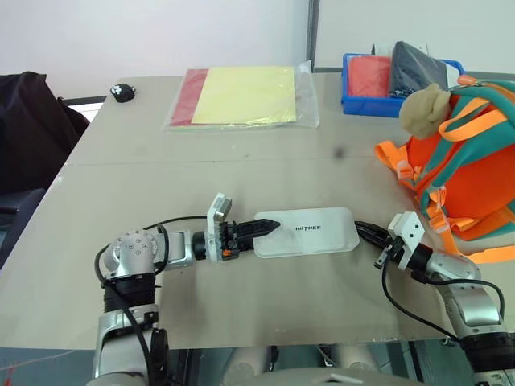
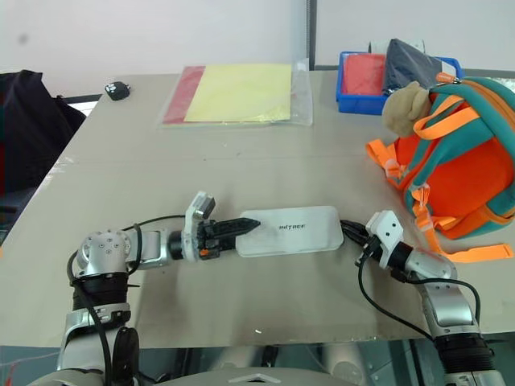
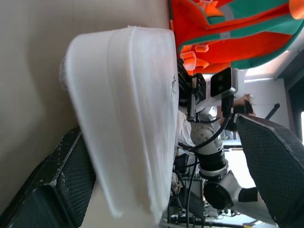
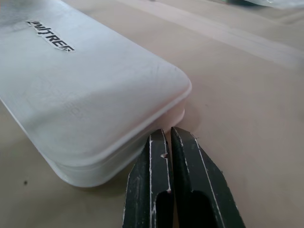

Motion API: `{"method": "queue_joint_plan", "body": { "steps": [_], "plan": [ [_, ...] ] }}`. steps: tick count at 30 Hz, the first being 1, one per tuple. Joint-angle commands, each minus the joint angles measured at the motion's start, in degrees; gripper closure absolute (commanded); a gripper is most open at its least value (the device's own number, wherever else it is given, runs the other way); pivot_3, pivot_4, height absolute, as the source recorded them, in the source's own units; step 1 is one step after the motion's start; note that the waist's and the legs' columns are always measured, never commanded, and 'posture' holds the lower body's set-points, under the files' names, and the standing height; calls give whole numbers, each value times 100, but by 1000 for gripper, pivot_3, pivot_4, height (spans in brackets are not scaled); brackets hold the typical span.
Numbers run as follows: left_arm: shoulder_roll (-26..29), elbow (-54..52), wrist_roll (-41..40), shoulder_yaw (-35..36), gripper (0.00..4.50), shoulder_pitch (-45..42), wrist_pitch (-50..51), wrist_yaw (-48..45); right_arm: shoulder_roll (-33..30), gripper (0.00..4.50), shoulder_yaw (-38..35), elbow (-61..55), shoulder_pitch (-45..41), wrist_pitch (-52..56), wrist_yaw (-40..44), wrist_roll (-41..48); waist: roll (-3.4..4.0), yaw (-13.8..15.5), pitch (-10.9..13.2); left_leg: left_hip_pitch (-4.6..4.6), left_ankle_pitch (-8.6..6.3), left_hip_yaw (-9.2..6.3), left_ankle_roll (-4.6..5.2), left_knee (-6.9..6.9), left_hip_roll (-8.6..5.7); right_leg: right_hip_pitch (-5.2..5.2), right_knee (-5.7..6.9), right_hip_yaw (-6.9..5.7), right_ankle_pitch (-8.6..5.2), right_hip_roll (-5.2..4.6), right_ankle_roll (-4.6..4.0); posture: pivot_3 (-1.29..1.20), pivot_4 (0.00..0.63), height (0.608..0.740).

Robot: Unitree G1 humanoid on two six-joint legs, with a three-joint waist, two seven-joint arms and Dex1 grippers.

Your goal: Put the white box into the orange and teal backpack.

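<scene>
We see the box (image 1: 307,232) lying flat on the table (image 1: 241,169), long axis running between our grippers: the left gripper (image 1: 265,227) straddles its near end with fingers spread, the right gripper (image 4: 170,142), pinched shut, touches the far end, backpack (image 1: 467,161) beyond.

beige table (image 1: 201,161), white box (image 1: 310,232), backpack (image 1: 467,169)

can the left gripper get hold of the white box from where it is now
Probably yes. The left gripper is open with its fingers astride the near end of the white box, one above and one below. Nothing blocks it; the shut right gripper braces the far end.
</scene>
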Motion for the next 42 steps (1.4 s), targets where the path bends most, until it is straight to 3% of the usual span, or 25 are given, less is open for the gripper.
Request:
{"method": "queue_joint_plan", "body": {
  "steps": [1, 2, 3, 4, 8, 10, 11, 16, 19, 21, 24, 26, 27, 32, 36, 41, 42],
  "plan": [
    [-139, 165, -303, -169, 0, 147, 187, 389, 29, 4481, 37, -375, 65, -76, -33, 53, -2, 5, -1, -1, 0, 0, 0, 3, 0, 0, 2, 0, 0, 0, 0, 0, 150, 740],
    [-147, 143, -391, -183, 0, 201, 187, 474, 36, 4481, 36, -394, 84, -67, -45, 54, -3, 3, -2, -1, 0, 0, 0, 5, 0, 1, 3, 1, 0, 0, 0, 0, 150, 740],
    [-135, 105, -482, -220, 511, 263, 187, 527, 39, 4500, 38, -409, 99, -64, -54, 55, -2, -1, -2, -1, 0, 0, 0, 7, 0, 1, 4, 1, 0, 0, 0, 0, 150, 740],
    [-109, 36, -573, -272, 703, 337, 187, 548, 43, 4500, 40, -419, 108, -57, -63, 59, -3, -12, -3, 0, 0, 1, 0, 7, 0, 1, 5, 3, 0, 0, 0, 0, 150, 740],
    [-154, -67, -765, -122, 2558, 418, 187, 771, 36, 4500, 30, -440, 128, -38, -75, 78, -3, -30, -3, 1, 0, 0, 0, 6, 0, -1, 10, 6, 0, 1, 0, 0, 150, 740],
    [-169, -98, -793, 55, 3319, 428, 187, 843, 26, 4500, 22, -424, 134, -44, -76, 85, -3, -30, -3, 1, 0, 0, -1, 7, 0, -2, 13, 6, 0, 1, 0, 0, 150, 740],
    [-167, -165, -810, 146, 3462, 440, 171, 851, 24, 4500, 12, -418, 133, -44, -78, 97, -3, -31, -3, 1, 0, 1, -1, 8, 0, -2, 16, 6, 0, 1, 0, 0, 150, 740],
    [-22, -1160, -689, 360, 3467, 429, -740, 537, 51, 4500, -202, -583, 131, 94, -251, 282, -10, -43, 0, -1, 1, 0, -3, 8, 1, -7, 20, 8, 0, 4, 0, 0, 150, 740],
    [347, -1722, -386, 337, 3467, 191, -1559, -10, 3, 3758, -351, -938, 277, 363, -345, 509, -15, -34, 3, -13, 6, 0, -11, 8, 2, -22, 26, 9, 1, 4, -1, 0, 150, 740],
    [653, -1848, -483, 536, 3467, -99, -1911, -482, 321, 2805, -674, -1371, 520, 221, -829, 683, -15, -3, 4, -15, 6, 0, -13, 5, 2, -23, 25, 8, 0, 4, -1, 0, 150, 740],
    [1534, -2164, 8, 504, 3467, -311, -2695, -1475, 939, 1529, -1408, -2148, 1354, -541, -1711, 435, -15, 10, 3, -29, 6, -5, -14, -1, 2, -35, 23, 4, -1, 4, -2, 0, 150, 740],
    [1923, -2245, 273, 413, 3467, -407, -3121, -1916, 1204, 402, -1660, -2458, 1722, -616, -2145, 264, -12, 7, 2, -33, 6, -1, -15, -22, -1, -47, 14, 14, -1, 3, -2, 0, 150, 740],
    [2037, -2261, 340, 366, 3467, -429, -3260, -2080, 1270, 165, -1693, -2530, 1788, -577, -2294, 226, -13, 0, 1, -31, 6, 2, -15, -27, -3, -47, 4, 21, -1, 4, -1, 0, 150, 740],
    [2571, -2226, 203, 202, 3467, -659, -3495, -3343, 1395, 61, -1726, -2271, 981, 76, -3012, 297, -31, -119, 14, -8, 9, 16, -19, -31, 1, -46, 19, 49, 2, 19, -4, 0, 150, 740],
    [2721, -1577, 950, -233, 3467, -920, -4000, -3662, 1195, 61, -1524, -1792, -43, 547, -2937, 416, -31, -146, 14, 0, 24, 14, -40, -47, 4, -53, 34, 45, 9, 25, -17, 0, 150, 740],
    [2713, -1359, 1243, -435, 3467, -1021, -4278, -3893, 1030, 61, -1456, -1106, -1193, 1244, -3051, 520, -40, -192, 20, -18, 25, 13, -41, -53, 6, -69, 28, 46, 10, 28, -19, 0, 150, 740],
    [2703, -1339, 1270, -441, 3467, -1030, -4302, -3899, 1021, 567, -1475, -1041, -1295, 1227, -3065, 502, -41, -195, 21, -23, 25, 13, -41, -53, 7, -72, 25, 46, 10, 28, -19, 0, 150, 740]
  ]
}}
